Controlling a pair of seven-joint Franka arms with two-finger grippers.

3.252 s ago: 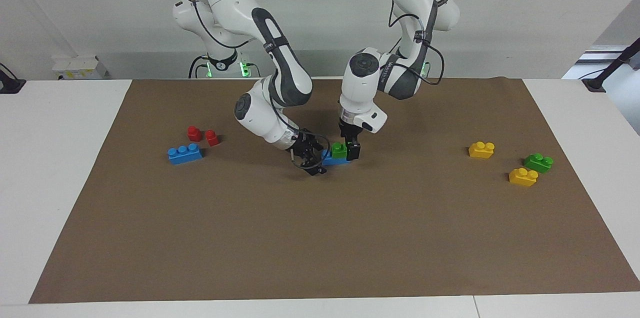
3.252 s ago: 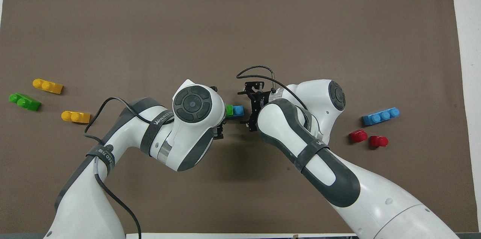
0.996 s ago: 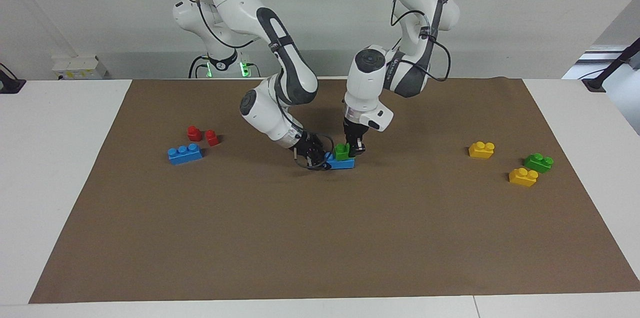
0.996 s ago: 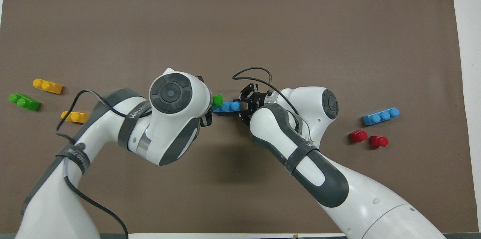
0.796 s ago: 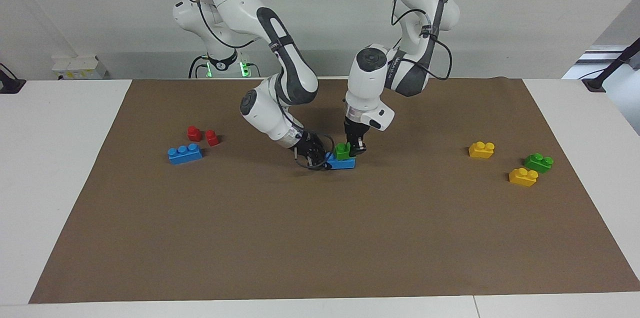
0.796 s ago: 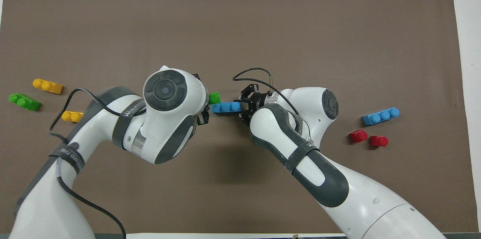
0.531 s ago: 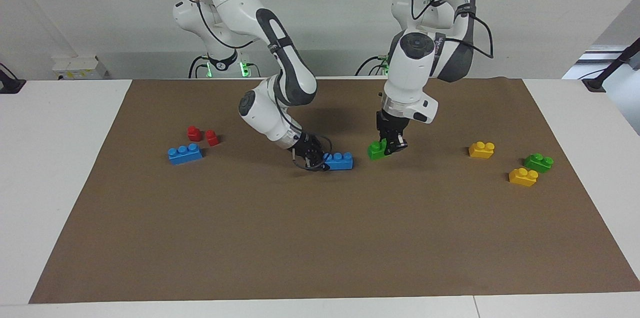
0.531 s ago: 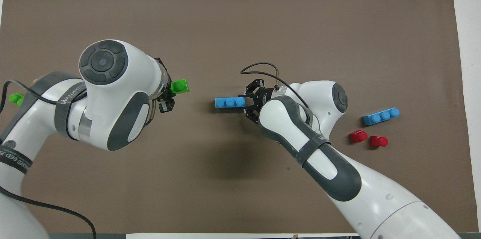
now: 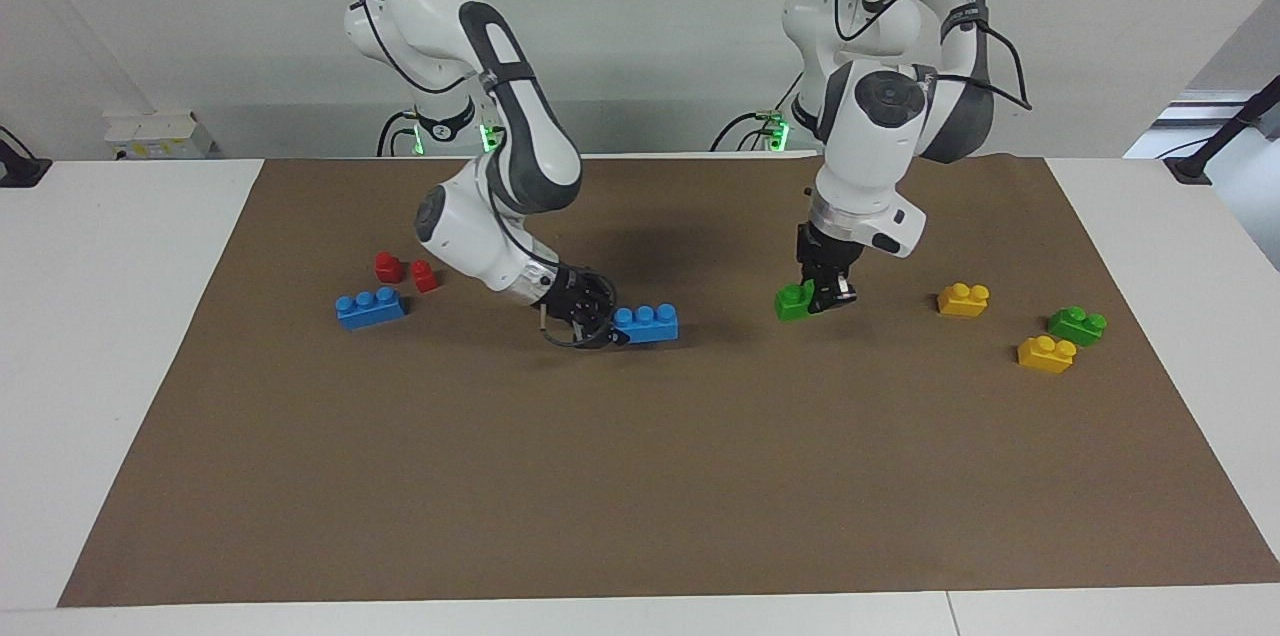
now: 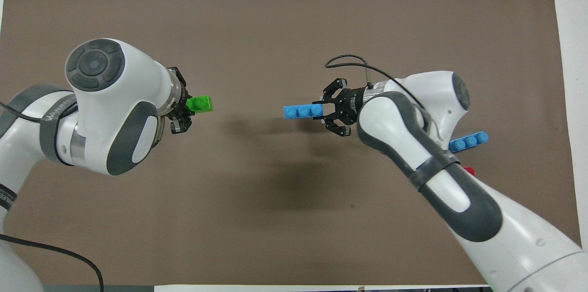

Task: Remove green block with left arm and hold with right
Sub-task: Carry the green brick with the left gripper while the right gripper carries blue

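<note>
The green block (image 9: 795,301) is a small bright green brick, clear of the blue brick. My left gripper (image 9: 822,298) is shut on one end of it and holds it well above the brown mat (image 9: 640,476). It also shows in the overhead view (image 10: 200,104), sticking out of the left gripper (image 10: 183,107). My right gripper (image 9: 600,326) is shut on the end of a blue three-stud brick (image 9: 647,322), well above the mat. The overhead view shows this brick (image 10: 303,111) in the right gripper (image 10: 327,112).
A second blue brick (image 9: 370,307) and two red blocks (image 9: 389,266) lie toward the right arm's end. Two yellow bricks (image 9: 963,299) (image 9: 1046,354) and another green brick (image 9: 1077,325) lie toward the left arm's end.
The left gripper pulled the green block off the blue brick and carried it toward the left arm's end. The right gripper drew the blue brick toward the right arm's end.
</note>
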